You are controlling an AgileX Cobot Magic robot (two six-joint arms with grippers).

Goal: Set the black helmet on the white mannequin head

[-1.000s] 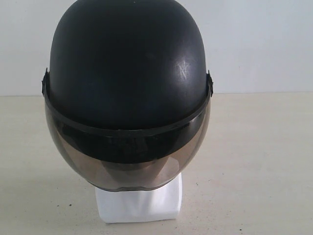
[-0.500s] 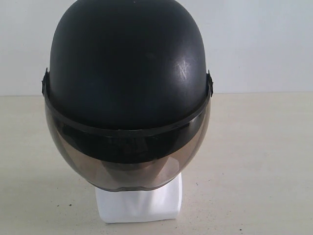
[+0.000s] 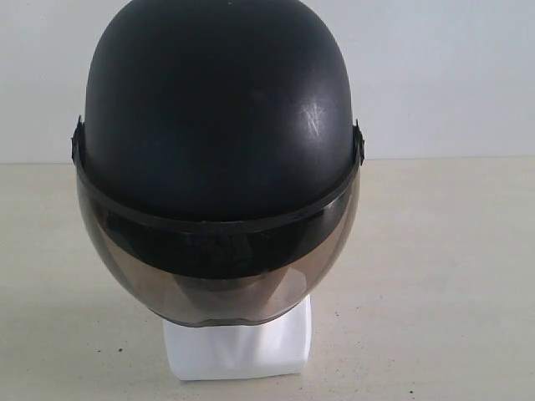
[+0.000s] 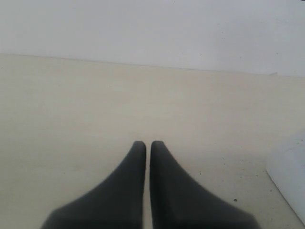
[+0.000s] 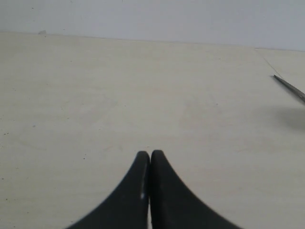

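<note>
Black helmet sits on the white mannequin head, visor down over the face; only the head's base shows under it. Left gripper and right gripper: both 2 closed, empty, over the table, left one near the head's base.

Crown of black helmet cut by top edge; white mannequin head mostly hidden beneath, only base showing.

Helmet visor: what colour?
The visor is a smoky brown-grey, see-through tint. It shows best in the exterior view.
</note>
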